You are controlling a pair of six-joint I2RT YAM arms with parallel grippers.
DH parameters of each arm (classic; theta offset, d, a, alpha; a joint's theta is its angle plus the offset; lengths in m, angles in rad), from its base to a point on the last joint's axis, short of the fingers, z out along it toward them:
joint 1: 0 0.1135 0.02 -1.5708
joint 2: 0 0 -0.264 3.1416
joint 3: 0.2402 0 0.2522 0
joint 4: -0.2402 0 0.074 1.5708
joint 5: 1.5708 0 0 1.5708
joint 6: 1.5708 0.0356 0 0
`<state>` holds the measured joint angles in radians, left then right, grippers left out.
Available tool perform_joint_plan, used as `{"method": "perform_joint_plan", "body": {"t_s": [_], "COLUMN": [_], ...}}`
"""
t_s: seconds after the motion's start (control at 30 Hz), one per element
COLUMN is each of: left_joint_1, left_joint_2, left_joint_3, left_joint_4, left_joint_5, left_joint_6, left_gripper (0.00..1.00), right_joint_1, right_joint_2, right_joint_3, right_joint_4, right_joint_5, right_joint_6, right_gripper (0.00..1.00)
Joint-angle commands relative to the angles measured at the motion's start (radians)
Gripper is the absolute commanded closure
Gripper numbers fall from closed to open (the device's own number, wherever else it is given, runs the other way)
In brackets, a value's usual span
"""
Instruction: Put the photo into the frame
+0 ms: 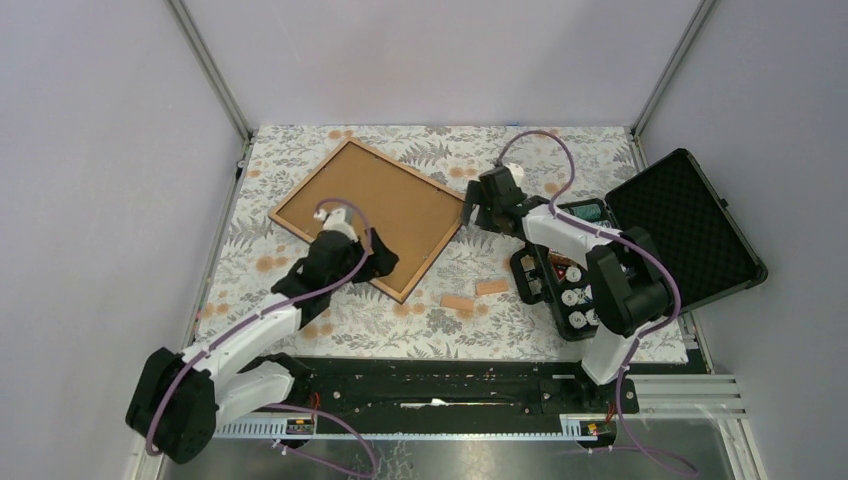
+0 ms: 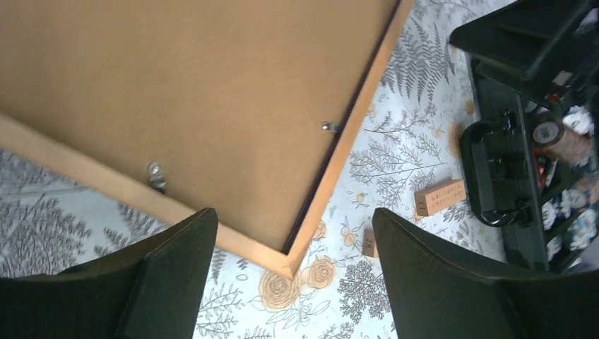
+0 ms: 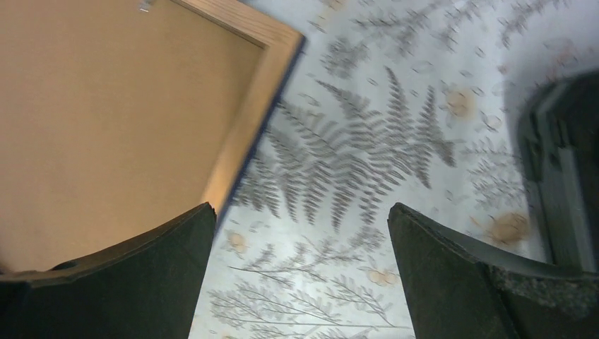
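Note:
The frame (image 1: pixel 407 178) lies face down on the floral cloth, light wood rim up, with a plain brown backing board (image 1: pixel 380 205) filling it. The photo is not in view. My left gripper (image 1: pixel 383 264) is open and empty, hovering over the frame's near corner (image 2: pixel 300 258); the backing board (image 2: pixel 198 92) and two small metal clips (image 2: pixel 154 169) show in the left wrist view. My right gripper (image 1: pixel 470 214) is open and empty at the frame's right corner (image 3: pixel 251 120), with its left finger over the backing board (image 3: pixel 106 120).
An open black case (image 1: pixel 685 230) with a foam lid and a tray of small parts (image 1: pixel 565 285) stands at the right, close to the right arm. Two small wooden blocks (image 1: pixel 491 287) (image 1: pixel 458 301) lie on the cloth near the frame's near corner, also in the left wrist view (image 2: pixel 439 196).

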<state>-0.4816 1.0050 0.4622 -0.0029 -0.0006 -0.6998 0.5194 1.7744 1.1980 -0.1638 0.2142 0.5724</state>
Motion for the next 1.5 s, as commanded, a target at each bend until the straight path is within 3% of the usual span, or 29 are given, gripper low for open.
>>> {"method": "perform_joint_plan", "body": {"t_s": [0.0, 0.2, 0.4, 0.73, 0.83, 1.0, 1.17, 1.27, 1.4, 1.47], "left_joint_1": [-0.099, -0.214, -0.334, -0.359, -0.359, -0.359, -0.359, -0.359, -0.359, -0.359], "left_joint_2": [0.110, 0.377, 0.659, 0.845, 0.880, 0.909, 0.940, 0.957, 0.961, 0.949], "left_joint_3": [0.197, 0.462, 0.702, 0.843, 0.857, 0.869, 0.883, 0.889, 0.902, 0.909], "left_joint_4": [-0.145, -0.368, -0.552, -0.667, -0.677, -0.681, -0.698, -0.698, -0.710, -0.710], "left_joint_5": [-0.138, -0.133, -0.237, -0.289, -0.261, -0.260, -0.272, -0.270, -0.284, -0.273], "left_joint_6": [0.149, 0.248, 0.257, 0.240, 0.243, 0.246, 0.257, 0.273, 0.294, 0.301], "left_gripper": [0.19, 0.28, 0.29, 0.35, 0.45, 0.51, 0.64, 0.76, 1.00, 1.00], "right_joint_1": [-0.074, -0.132, -0.144, -0.196, -0.203, -0.211, -0.215, -0.215, -0.223, -0.229], "right_joint_2": [-0.122, -0.195, -0.219, -0.207, -0.197, -0.190, -0.183, -0.174, -0.166, -0.166], "right_joint_3": [-0.112, -0.224, -0.272, -0.300, -0.299, -0.299, -0.295, -0.292, -0.273, -0.259], "right_joint_4": [0.138, 0.242, 0.295, 0.335, 0.340, 0.340, 0.343, 0.343, 0.315, 0.290], "right_joint_5": [-0.081, -0.085, -0.105, -0.188, -0.209, -0.212, -0.251, -0.263, -0.290, -0.308], "right_joint_6": [0.021, -0.002, -0.016, 0.009, 0.013, 0.015, 0.015, 0.015, 0.025, 0.041], "right_gripper": [0.00, 0.00, 0.00, 0.00, 0.00, 0.00, 0.00, 0.00, 0.00, 0.00]}}
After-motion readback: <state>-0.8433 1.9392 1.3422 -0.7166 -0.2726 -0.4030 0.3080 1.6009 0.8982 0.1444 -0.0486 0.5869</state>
